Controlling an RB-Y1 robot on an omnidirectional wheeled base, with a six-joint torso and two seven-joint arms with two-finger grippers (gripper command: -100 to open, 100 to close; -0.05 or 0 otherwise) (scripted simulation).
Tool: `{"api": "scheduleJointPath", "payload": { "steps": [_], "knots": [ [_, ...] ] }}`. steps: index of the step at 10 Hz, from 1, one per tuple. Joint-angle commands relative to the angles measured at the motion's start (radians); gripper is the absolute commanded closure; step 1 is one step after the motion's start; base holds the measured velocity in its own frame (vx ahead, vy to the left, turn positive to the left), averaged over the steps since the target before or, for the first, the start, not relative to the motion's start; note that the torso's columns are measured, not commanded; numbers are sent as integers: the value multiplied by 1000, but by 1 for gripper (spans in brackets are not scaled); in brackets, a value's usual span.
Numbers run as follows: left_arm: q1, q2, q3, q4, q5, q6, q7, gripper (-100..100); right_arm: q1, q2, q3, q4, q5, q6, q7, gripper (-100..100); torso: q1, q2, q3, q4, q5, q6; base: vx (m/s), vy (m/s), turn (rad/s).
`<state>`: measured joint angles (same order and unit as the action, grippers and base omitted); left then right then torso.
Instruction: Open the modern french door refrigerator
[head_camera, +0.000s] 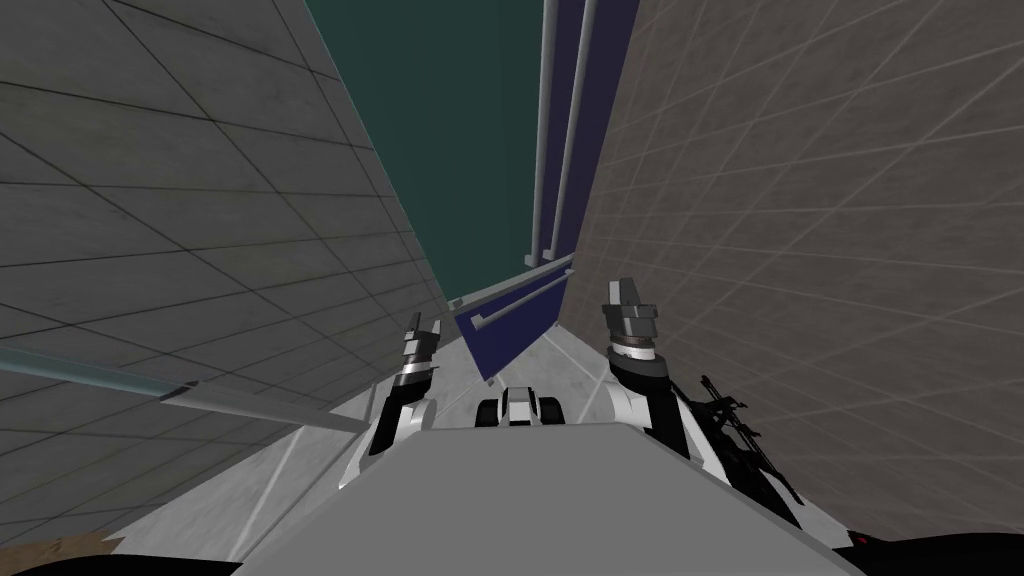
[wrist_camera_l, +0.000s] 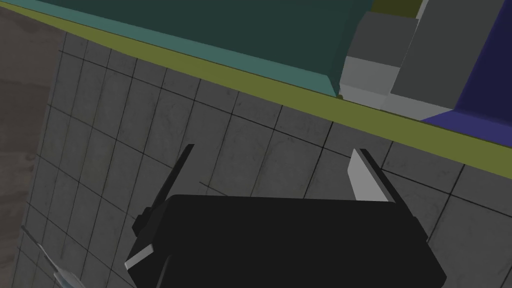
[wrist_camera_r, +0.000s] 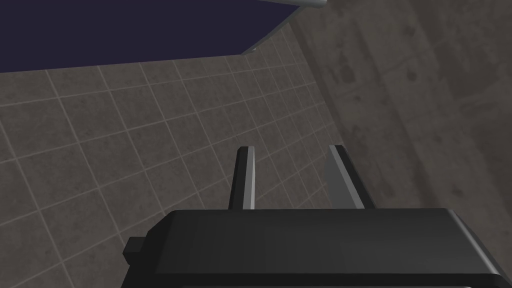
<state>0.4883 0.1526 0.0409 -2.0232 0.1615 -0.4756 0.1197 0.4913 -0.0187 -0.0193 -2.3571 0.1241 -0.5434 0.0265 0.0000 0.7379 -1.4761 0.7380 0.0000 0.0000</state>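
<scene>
Our left jaws wide apart, right jaws narrower, both empty. Fridge (head_camera: 520, 335) centre frame, handles (head_camera: 541, 150) well apart from us. Risk: misaligned reach skids off thin handle.

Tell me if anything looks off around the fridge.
Nothing stands out. The dark blue fridge looks intact, its grey handles straight; the shared slant is the camera's. The left gripper and right gripper hang open, short of it, above the tiled floor.
</scene>
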Motion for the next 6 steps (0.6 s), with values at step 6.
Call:
{"api": "scheduleJointPath", "payload": {
  "steps": [6],
  "knots": [
    [-20, 16, 32, 176, 27, -60, 15, -100, 0, 0, 0, 0, 0, 0, 0, 0, 1, 1, 1, 0, 0, 0, 73, -102, 51]
  ]
}}
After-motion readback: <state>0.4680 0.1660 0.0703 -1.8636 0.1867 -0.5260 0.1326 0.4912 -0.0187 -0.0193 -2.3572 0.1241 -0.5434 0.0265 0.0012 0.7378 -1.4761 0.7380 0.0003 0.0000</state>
